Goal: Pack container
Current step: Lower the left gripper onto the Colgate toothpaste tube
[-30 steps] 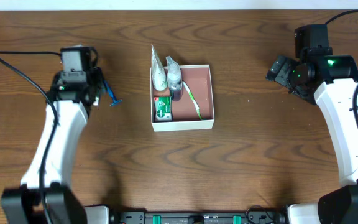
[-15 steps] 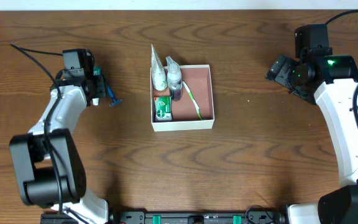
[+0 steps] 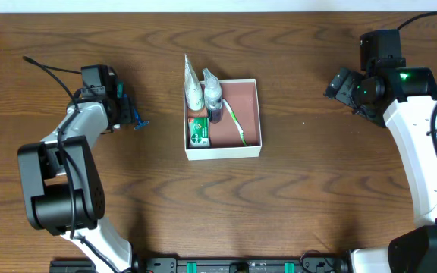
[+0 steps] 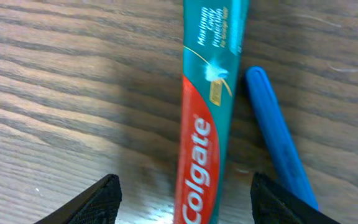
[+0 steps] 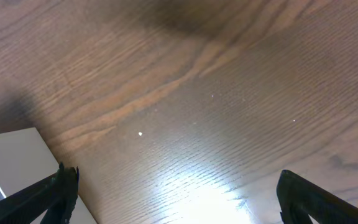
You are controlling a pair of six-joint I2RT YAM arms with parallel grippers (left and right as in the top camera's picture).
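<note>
The container, a white-walled box with a reddish-brown inside, sits mid-table and shows as a white corner in the right wrist view. In it lie a white tube, a small bottle, a green box and a green toothbrush. My left gripper is open, low over the table at the left. It straddles a red and teal toothpaste tube with a gap on each side. A blue handle lies beside the tube. My right gripper is open over bare wood.
The wooden table stretches around the container. The left arm's cable trails over the far left of the table. The right arm's body runs along the right side.
The left arm has folded down, with its elbow now low at the left. Its gripper stays by the blue handle. The right arm and the container have not moved.
</note>
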